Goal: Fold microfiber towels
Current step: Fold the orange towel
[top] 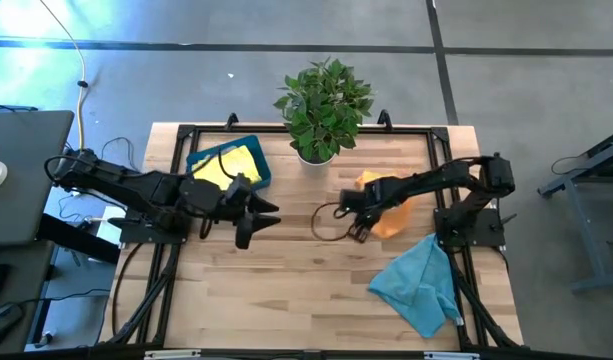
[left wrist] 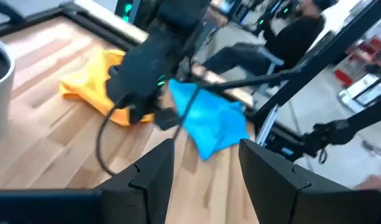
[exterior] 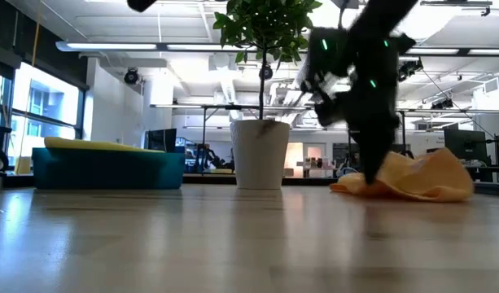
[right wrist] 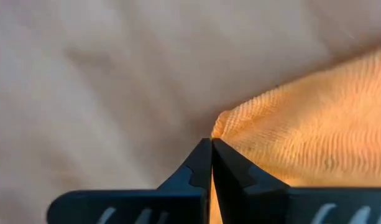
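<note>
- Where the two dark arms reach in from either side, the wooden bench (top: 286,300) carries everything, and both pincers work over its middle.
- Beyond both pincers, at the bench's far edge, a leafy potted plant (top: 324,108) stands in a white pot, roughly between the two arms.
- Behind the left pincer, toward the far left corner, a blue tray (top: 229,165) holds a yellow towel (top: 226,168) lying inside it.
- Nearer the front edge than the right pincer, and toward the right side, a teal-blue towel (top: 418,282) lies crumpled and loose on the wood, apart from both pincers.
- Right at the right pincer lies the orange towel (right wrist: 302,143), bunched up on the bench just beside the plant's side of that arm; the high view shows it partly under the arm's wrist.
- The right pincer (right wrist: 212,163) is down at the bench surface with its two dark fingers pressed together, and the wrist view shows a peaked fold of the orange cloth at the fingertips, so it has the towel's edge pinched.
- The left pincer (top: 261,215) hangs above bare wood at the bench's centre-left, its fingers (left wrist: 150,171) spread apart with nothing between them, pointed toward the right arm and the two loose cloths.
</note>
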Motion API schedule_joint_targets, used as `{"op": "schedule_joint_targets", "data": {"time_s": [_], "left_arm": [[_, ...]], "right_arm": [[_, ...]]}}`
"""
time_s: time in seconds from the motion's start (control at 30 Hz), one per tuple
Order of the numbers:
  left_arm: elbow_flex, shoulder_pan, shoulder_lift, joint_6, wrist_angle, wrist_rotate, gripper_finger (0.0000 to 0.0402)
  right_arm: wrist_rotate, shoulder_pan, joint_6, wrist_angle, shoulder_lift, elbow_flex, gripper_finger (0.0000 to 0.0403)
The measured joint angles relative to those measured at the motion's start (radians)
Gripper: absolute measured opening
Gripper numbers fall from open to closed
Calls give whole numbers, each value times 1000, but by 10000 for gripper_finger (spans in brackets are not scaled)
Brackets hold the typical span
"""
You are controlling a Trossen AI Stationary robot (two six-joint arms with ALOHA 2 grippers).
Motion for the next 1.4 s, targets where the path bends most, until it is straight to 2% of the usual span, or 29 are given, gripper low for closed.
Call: {"op": "schedule_joint_targets", "data": {"time_s": [0.13, 0.23, 0.43, 0.57, 0.7, 0.83, 1.07, 1.27, 1.4], "left_arm": [[0, 0, 37, 0, -3, 0, 169], [2, 0, 76, 0, 7, 0, 169], [0, -10, 140, 10, -20, 4, 169], [2, -32, 153, 80, -36, 4, 169], [2, -54, 153, 232, -27, 4, 169], [2, -64, 169, 338, -16, -21, 169], [-1, -63, 241, 347, -13, -78, 169], [1, -64, 311, 353, 121, -93, 169], [2, -64, 341, 358, 180, -183, 169]], "right_arm": [[-74, 85, -39, 106, 0, 101, 0], [-83, 129, -86, 163, 0, 196, 0], [-72, 167, -181, 161, 0, 391, 0], [-70, 178, -211, 87, 0, 480, 0], [-70, 199, -205, 29, -1, 492, 0], [-58, 221, -175, 47, -1, 475, 0], [-3, 220, -83, 179, -1, 474, 0], [69, 215, -33, 184, -1, 474, 0], [74, 215, -26, 200, -1, 474, 0]]}}
